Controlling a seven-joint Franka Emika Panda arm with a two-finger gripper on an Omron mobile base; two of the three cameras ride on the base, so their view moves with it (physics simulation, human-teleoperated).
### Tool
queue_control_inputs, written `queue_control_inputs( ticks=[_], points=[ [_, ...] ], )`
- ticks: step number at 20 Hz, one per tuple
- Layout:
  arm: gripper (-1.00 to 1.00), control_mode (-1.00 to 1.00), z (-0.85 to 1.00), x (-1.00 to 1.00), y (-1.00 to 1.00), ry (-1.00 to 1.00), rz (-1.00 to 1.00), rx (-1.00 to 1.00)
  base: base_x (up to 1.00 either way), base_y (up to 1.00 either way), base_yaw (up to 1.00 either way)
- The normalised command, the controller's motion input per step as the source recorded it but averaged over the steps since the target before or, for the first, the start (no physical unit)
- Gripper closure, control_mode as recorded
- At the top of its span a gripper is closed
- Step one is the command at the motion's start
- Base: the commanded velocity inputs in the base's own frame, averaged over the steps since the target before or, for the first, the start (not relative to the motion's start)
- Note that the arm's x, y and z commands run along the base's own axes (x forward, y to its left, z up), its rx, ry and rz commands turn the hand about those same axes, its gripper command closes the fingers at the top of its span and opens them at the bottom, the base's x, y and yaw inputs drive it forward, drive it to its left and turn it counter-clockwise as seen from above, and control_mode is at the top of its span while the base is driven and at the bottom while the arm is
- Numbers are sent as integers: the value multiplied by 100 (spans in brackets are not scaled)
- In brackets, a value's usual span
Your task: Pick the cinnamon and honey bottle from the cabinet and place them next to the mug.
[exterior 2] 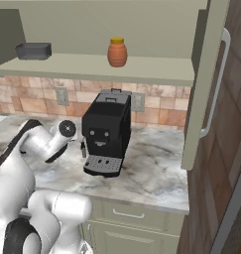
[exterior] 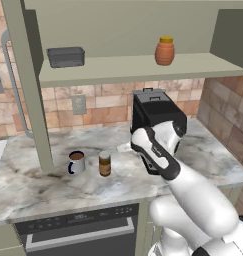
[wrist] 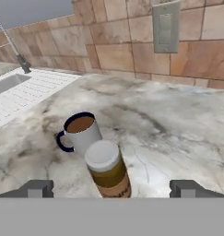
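orange honey bottle point(exterior 2: 117, 52) sits on the cabinet point(exterior 2: 142, 72) shelf; hand view shows cinnamon point(wrist: 108, 169) beside mug point(wrist: 80, 131), gripper point(wrist: 112, 188) jaws open, empty.

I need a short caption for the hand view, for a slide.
Open gripper facing the cinnamon beside the mug.

Glossy veined marble counter point(exterior: 38, 185), rough brick-tile wall point(exterior: 113, 105) — matt beige cabinet point(exterior: 138, 67), smooth terracotta-like honey bottle point(exterior: 164, 51).

I count one mug point(exterior: 76, 162) and one cinnamon point(exterior: 105, 164) jar on the counter, one honey bottle point(exterior: 164, 51) and one dark tray point(exterior: 66, 56) on the cabinet point(exterior: 138, 68) shelf (same board), one coffee machine point(exterior 2: 106, 132), and two wall outlets point(exterior 2: 62, 96).
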Motion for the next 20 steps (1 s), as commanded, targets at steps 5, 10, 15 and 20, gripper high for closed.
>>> queue_control_inputs(
  ticks=[5,10,15,20],
  points=[
    [-100,-100,78,-30,0,20,-5,-1,0,0,0],
    [-100,-100,75,-38,0,7,-8,-6,0,0,0],
    [-100,-100,32,-66,-8,0,-12,-3,0,0,0],
    [-100,-100,24,-60,-30,0,-18,0,0,0,0]
  ],
)
